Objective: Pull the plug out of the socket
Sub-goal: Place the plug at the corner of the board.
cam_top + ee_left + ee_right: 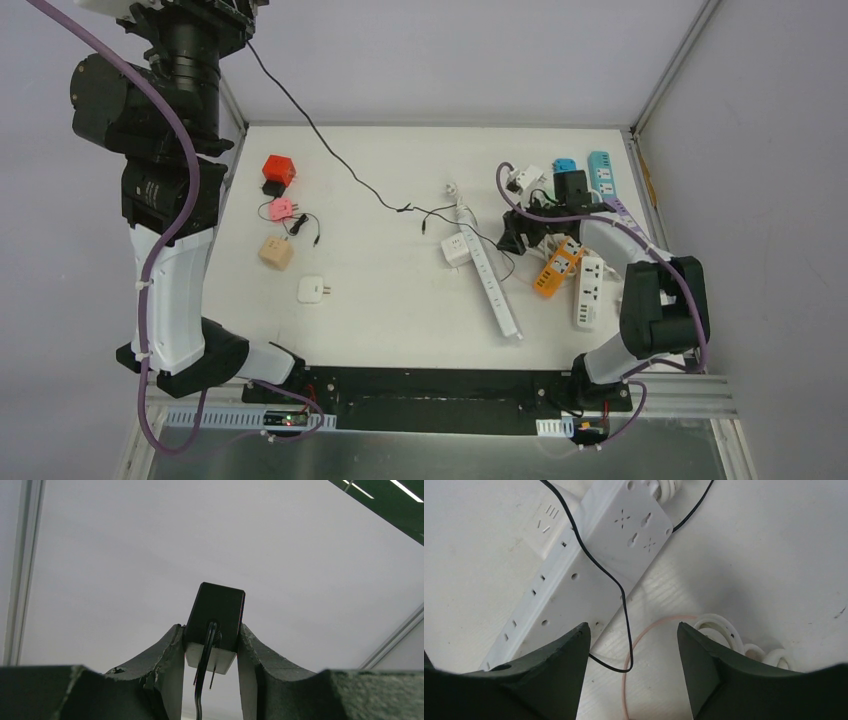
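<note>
In the left wrist view my left gripper (209,627) is shut on the black plug (217,605), its two metal prongs bare and its black cable (202,680) hanging down. It is held high in the air, against the grey wall. In the top view the left arm (170,200) rises out of the frame and the cable (330,150) trails down to the table. The socket, a long white power strip (492,283) (589,565), lies on the table. My right gripper (520,235) (633,630) hovers open just over its end, with the loose cable (624,610) between the fingers.
Red (279,169), pink (282,209), beige (276,251) and white (313,290) adapters lie at the left. An orange strip (556,268), a white strip (588,290) and blue ones (601,170) crowd the right. A white cube (457,248) sits beside the socket, and a coiled white cord (724,630) lies nearby.
</note>
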You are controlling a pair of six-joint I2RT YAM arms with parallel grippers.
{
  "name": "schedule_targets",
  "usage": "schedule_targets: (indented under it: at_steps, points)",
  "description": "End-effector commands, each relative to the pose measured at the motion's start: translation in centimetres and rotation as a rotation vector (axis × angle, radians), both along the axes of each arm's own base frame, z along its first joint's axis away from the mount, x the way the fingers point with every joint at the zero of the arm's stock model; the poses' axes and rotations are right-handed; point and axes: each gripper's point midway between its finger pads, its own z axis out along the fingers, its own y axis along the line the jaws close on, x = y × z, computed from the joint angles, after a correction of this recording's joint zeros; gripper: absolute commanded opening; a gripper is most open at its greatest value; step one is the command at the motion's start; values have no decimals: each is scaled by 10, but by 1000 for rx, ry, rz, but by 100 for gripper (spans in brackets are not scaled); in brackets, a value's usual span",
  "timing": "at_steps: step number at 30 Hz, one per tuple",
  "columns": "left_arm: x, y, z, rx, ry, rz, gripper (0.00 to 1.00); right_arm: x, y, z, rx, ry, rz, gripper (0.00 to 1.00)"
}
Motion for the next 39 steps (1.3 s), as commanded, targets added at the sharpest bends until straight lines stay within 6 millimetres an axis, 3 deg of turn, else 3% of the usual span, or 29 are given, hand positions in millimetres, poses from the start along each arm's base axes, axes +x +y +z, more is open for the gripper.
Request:
schedule_targets:
  at_steps: [1,6,10,13,15,16,18,22,25,27,30,33,39]
  points:
    - [-13,2,15,-18,-57,-32,0,1,10,5,11,2,62,66]
    - [-7,-1,7,-18,-33,-36,0,-2,16,-19,-59,53,65,62]
    - [-2,-5,1,-22,-21,-49,0,7,12,-35,-130,75,7,52]
    - [1,-8,-5,-26,-7,-63,0,9,9,-41,-151,93,-9,38]
    - [3,-10,-12,-34,10,-72,0,11,10,-37,-148,99,-15,19]
    - [5,-11,-17,-38,22,-75,0,14,11,-30,-142,92,-22,10]
    - [8,-13,-31,-53,49,-90,0,17,9,-15,-130,73,-36,0]
    - [13,-19,-78,-116,122,-134,0,20,-4,22,-102,26,-59,0]
    - [18,-21,-134,-176,195,-149,0,20,-16,55,-72,-28,-72,0]
    - [28,-23,-188,-205,276,-138,0,17,-20,81,-68,-96,-68,0]
    - [31,-23,-236,-247,342,-129,0,13,-21,114,-59,-185,-61,0]
    - [32,-23,-265,-265,387,-122,0,15,-19,149,-50,-254,-48,0]
    - [33,-14,-296,-253,440,-61,0,36,-1,228,-15,-354,3,0]
